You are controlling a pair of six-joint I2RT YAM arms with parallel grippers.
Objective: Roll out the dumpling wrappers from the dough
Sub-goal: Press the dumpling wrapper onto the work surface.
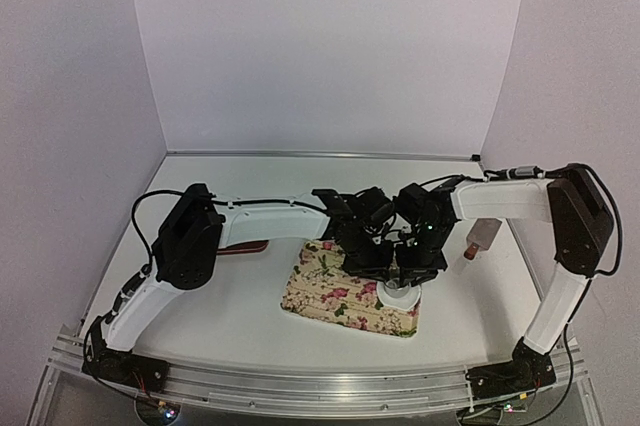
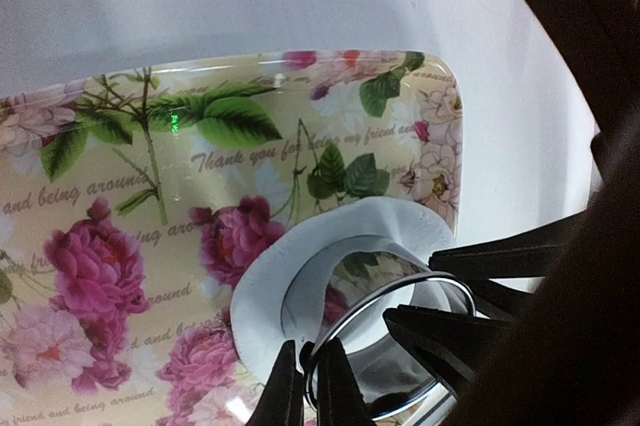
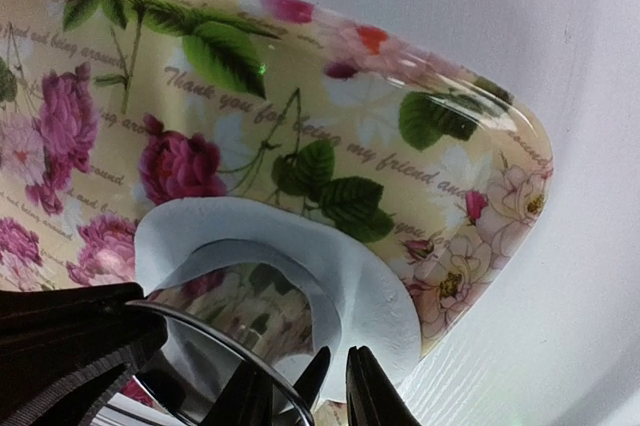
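Observation:
The dough (image 2: pixel 258 291) is a flattened white sheet lying near the right end of the floral tray (image 2: pixel 120 196). A shiny metal ring cutter (image 2: pixel 375 286) stands pressed into it, and dough rises round the ring's wall. My left gripper (image 2: pixel 312 396) is shut on the ring's rim, one finger on each side of the thin wall. My right gripper (image 3: pixel 340 386) is shut on the ring's rim too, with the thin wall between its tips. From above, both grippers (image 1: pixel 372 264) (image 1: pixel 415 266) meet over the dough (image 1: pixel 398 296). No dumpling wrappers are in view.
The floral tray (image 1: pixel 325 298) lies at the table's middle front. A dark red object (image 1: pixel 245 247) lies behind the left arm. Beside the right arm a brown-and-white tool (image 1: pixel 478 239) lies on the table. White walls close in the back and both sides.

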